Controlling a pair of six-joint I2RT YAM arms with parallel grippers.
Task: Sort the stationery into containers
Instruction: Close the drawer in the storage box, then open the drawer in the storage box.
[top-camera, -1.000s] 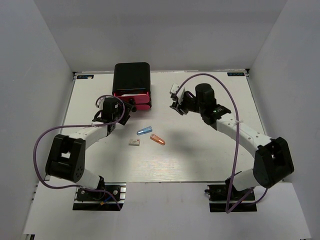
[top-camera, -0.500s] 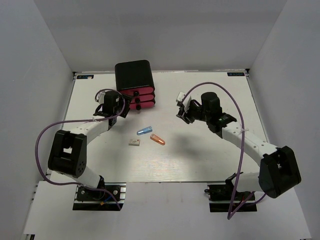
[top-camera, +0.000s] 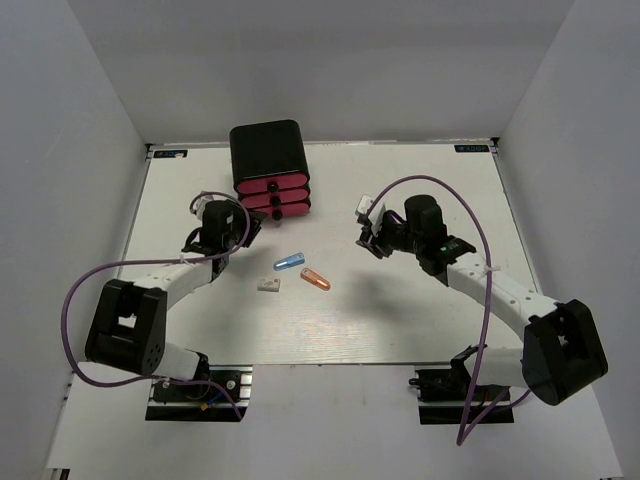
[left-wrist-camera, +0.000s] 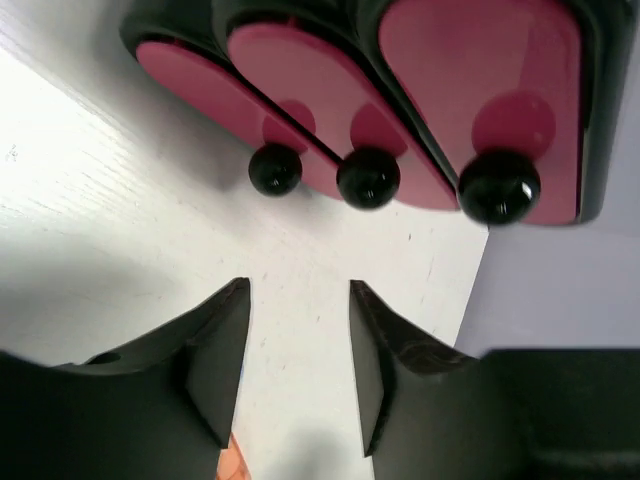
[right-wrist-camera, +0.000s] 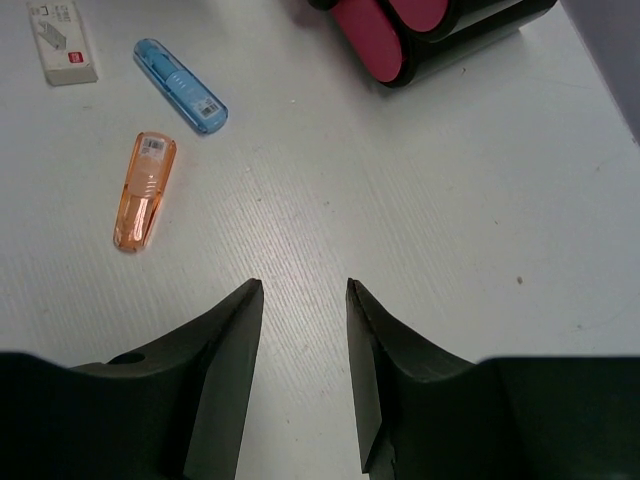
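The black box (top-camera: 265, 148) stands at the table's far middle, its three pink-red drawers (top-camera: 272, 196) all pushed in; their black knobs (left-wrist-camera: 368, 178) show in the left wrist view. A blue pen (top-camera: 288, 262), an orange pen (top-camera: 316, 279) and a white block (top-camera: 268, 286) lie on the table in front of it. My left gripper (top-camera: 250, 224) is open and empty, just short of the knobs (left-wrist-camera: 300, 290). My right gripper (top-camera: 363, 233) is open and empty above bare table (right-wrist-camera: 300, 285), right of the pens. The other pens are out of view.
In the right wrist view the blue pen (right-wrist-camera: 180, 85), orange pen (right-wrist-camera: 145, 190) and white block (right-wrist-camera: 62, 42) lie ahead to the left, the box (right-wrist-camera: 420, 30) at the top. White walls enclose the table (top-camera: 420, 320) on three sides.
The drawer that stood pulled out is now flush with the others. My left gripper has drawn back a little from the box. My right gripper has moved nearer and lower, toward the table's middle.
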